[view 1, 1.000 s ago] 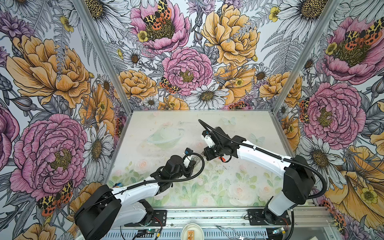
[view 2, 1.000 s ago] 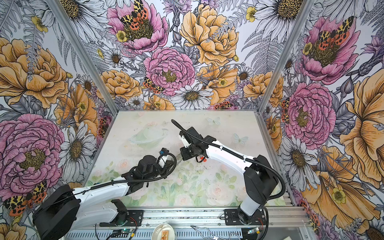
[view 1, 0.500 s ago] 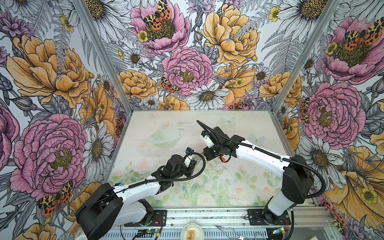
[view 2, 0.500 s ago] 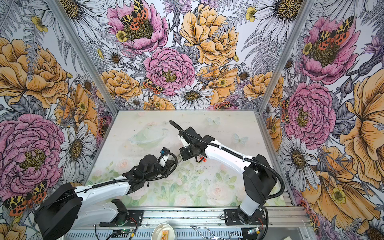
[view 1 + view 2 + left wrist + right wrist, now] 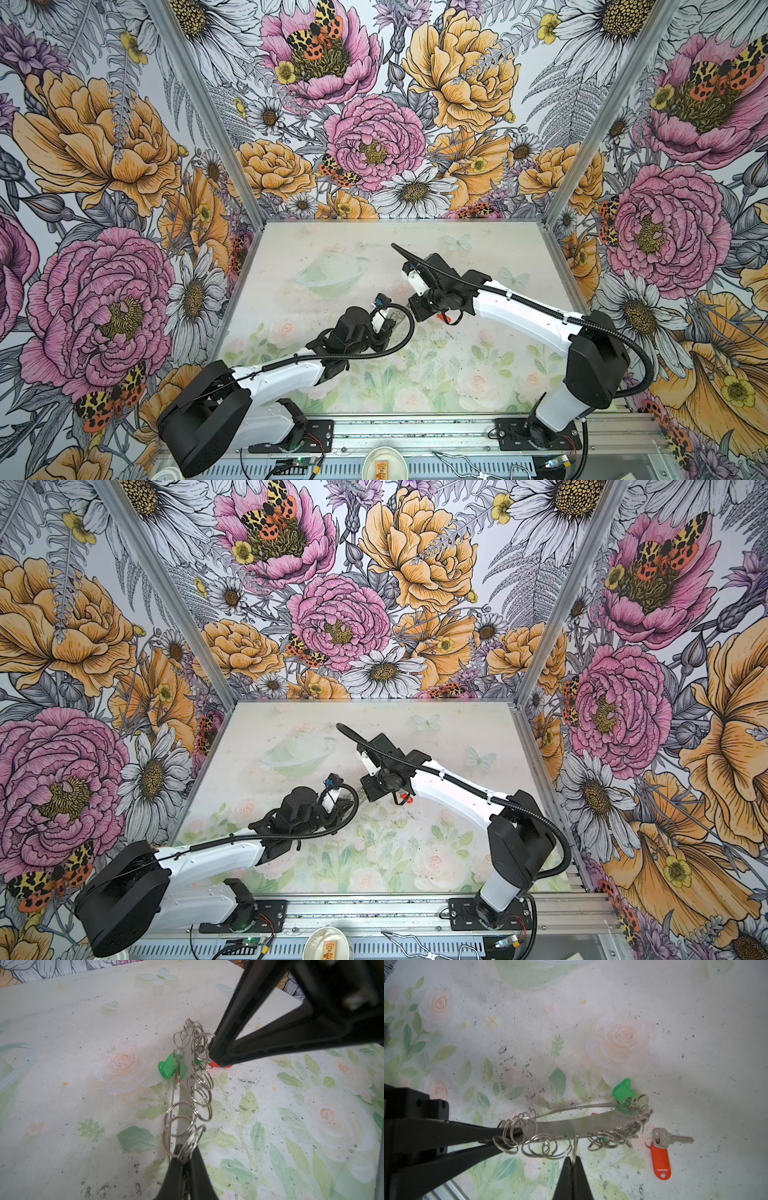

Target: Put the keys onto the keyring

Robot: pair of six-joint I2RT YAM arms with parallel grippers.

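Left gripper (image 5: 185, 1157) clamps the keyring (image 5: 571, 1124) by its rim, right gripper (image 5: 573, 1162) pinches one split ring (image 5: 574, 1146), holding it on edge over the table (image 5: 695, 1043) — a green key (image 5: 622, 1089) lies beneath it, an orange-tagged key (image 5: 672, 1138) lies loose beside it.

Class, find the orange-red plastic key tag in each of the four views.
In a top view: orange-red tag, a speck beside the right arm.
In a top view: same spot.
Left wrist: peeking past the flat grey keyring.
Right wrist: fully shown beside it.
Shared landmark: that keyring.
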